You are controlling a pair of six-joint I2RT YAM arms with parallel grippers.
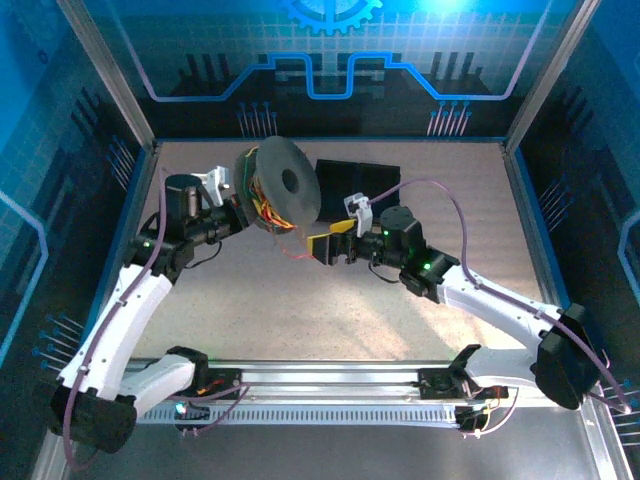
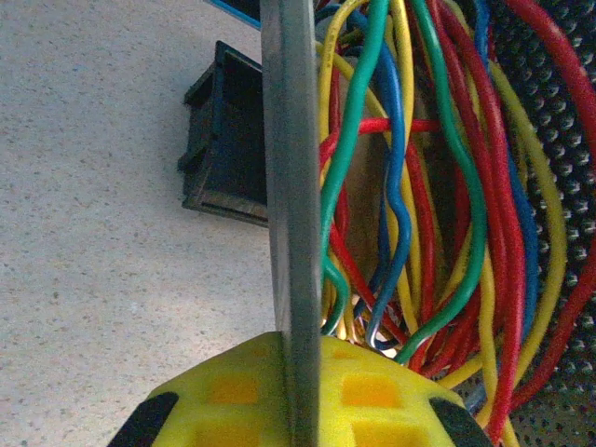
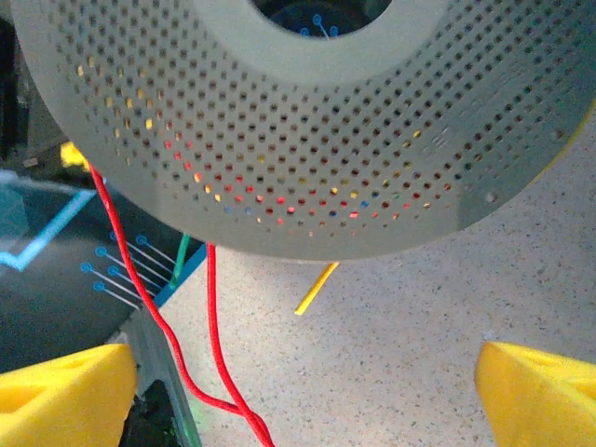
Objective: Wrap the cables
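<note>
Seen from above, the left gripper point(image 1: 243, 207) held a black spool point(image 1: 288, 183) clear of the table point(image 1: 250, 300). It was tilted on edge, apparently so the cables point(image 1: 272, 218) bundled behind its disc could be wound. A few red and orange strands trailed from its lower rim. The right gripper point(image 1: 328, 246) hovered just beside them, near a black tray point(image 1: 358, 180) at the far side.

The left wrist camera showed that gripper's yellow fingers point(image 2: 372, 396) clamped shut on the spool's thin flange, with red, yellow, green and blue cables crowding the core to its right.

From the right wrist, the yellow fingertips point(image 3: 65, 386) stood wide apart with red strands between them. They sat below the perforated flange, loose red strands hanging within likely reach.

The speckled beige table sat inside a blue-lit enclosure point(image 1: 90, 150) printed with circuit patterns.
</note>
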